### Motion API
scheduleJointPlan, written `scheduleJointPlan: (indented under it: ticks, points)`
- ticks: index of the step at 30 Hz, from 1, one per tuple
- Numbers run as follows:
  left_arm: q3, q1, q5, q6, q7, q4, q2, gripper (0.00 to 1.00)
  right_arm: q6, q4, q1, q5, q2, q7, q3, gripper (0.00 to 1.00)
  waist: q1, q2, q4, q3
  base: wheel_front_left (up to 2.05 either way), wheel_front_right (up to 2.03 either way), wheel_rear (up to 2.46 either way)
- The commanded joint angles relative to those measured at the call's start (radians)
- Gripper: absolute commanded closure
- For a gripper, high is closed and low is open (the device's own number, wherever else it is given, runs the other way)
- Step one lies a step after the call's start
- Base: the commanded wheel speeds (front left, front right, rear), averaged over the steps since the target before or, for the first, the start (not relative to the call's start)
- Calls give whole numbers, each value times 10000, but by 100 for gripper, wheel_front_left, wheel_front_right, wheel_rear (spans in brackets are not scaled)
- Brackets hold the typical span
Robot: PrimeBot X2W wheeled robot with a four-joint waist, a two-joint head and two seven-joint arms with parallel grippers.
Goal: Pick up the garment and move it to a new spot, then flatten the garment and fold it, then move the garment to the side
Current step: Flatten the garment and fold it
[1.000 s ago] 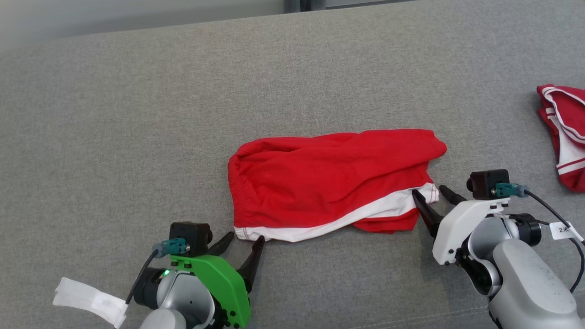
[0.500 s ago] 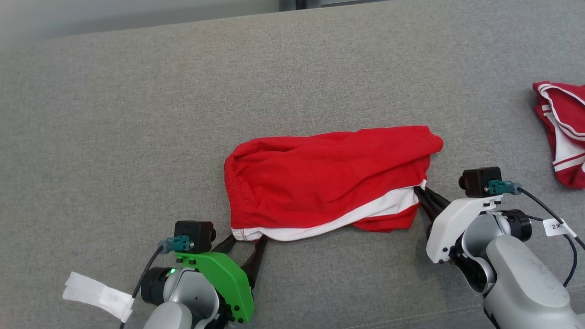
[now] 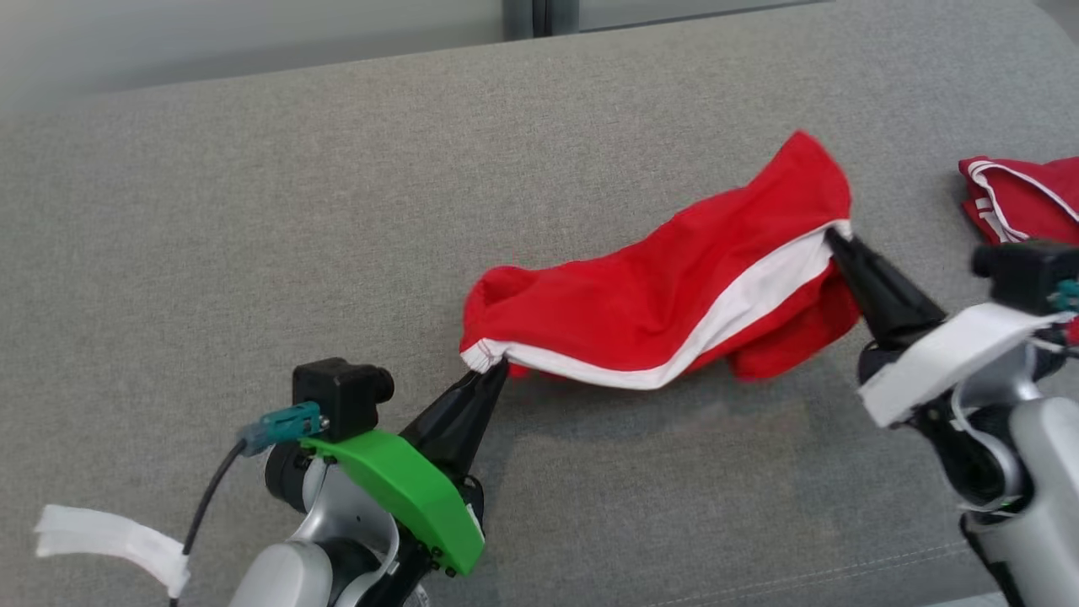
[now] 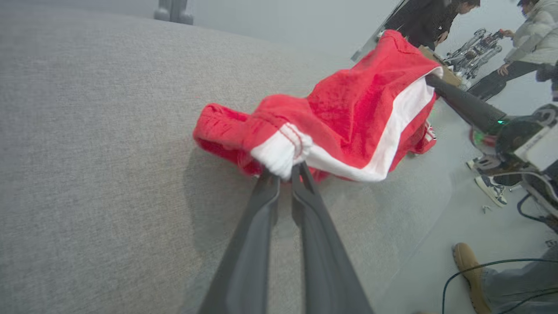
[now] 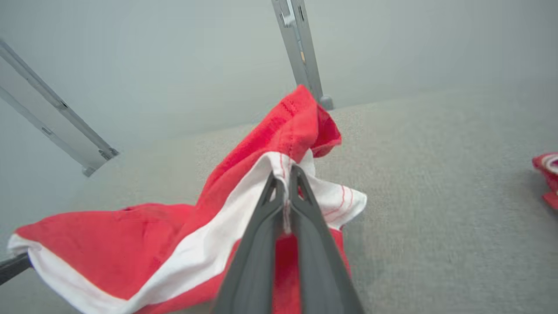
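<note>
The garment (image 3: pixel 666 295) is a pair of red shorts with a white side stripe, lifted off the grey surface and hanging between my two grippers. My left gripper (image 3: pixel 497 371) is shut on its white waistband corner, seen up close in the left wrist view as the garment (image 4: pixel 348 113) bunched at the gripper (image 4: pixel 285 172). My right gripper (image 3: pixel 834 240) is shut on the white hem at the higher right end; in the right wrist view the gripper (image 5: pixel 285 172) pinches the garment (image 5: pixel 174 244) at the stripe. The cloth sags in the middle.
A second red and white garment (image 3: pixel 1016 198) lies at the far right of the grey padded surface (image 3: pixel 253 236). White tape (image 3: pixel 110 539) hangs from my left arm. In the left wrist view, people (image 4: pixel 523 39) and a shoe (image 4: pixel 468 270) are beyond the surface's edge.
Both grippers closed on the garment's near corners and lifted it; the right end rose higher and moved away. The head camera shifted a little too.
</note>
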Motion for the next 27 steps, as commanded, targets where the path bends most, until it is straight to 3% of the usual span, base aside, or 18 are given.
scheduleJointPlan:
  ticks: [1,6,11,15,20,24,27]
  points:
    - [-9,202,-337,-45,196,-941,62,100,-4,-1221,424,423,-310,153,-419,100,0,0,-70,-80,0,0,0]
    - [317,183,-962,235,1026,-3577,312,100,-1,-4335,1047,1464,-300,834,-1977,100,0,0,-263,203,0,0,0]
    - [927,-1199,-1452,590,2319,-4714,716,100,-1,-5248,102,1794,14,1999,-3052,100,0,0,-353,1182,0,0,0]
    - [1605,-3397,-1798,875,3438,-4036,1114,100,-1,-4363,-1747,1756,527,3293,-2885,100,0,0,-379,2210,0,0,0]
    - [1851,-6373,-1679,925,4441,-2047,1533,100,-1,-2362,-4777,1132,1558,4331,-2799,100,0,0,-355,3445,0,0,0]
    - [1943,-8190,-1343,842,4301,-523,1559,100,-1,-862,-6809,518,2134,4419,-3070,100,0,0,-252,4040,0,0,0]
    - [1941,-8786,-1174,715,4053,147,1599,100,1,-331,-7478,152,2248,4235,-2940,100,0,0,-187,4214,0,0,0]
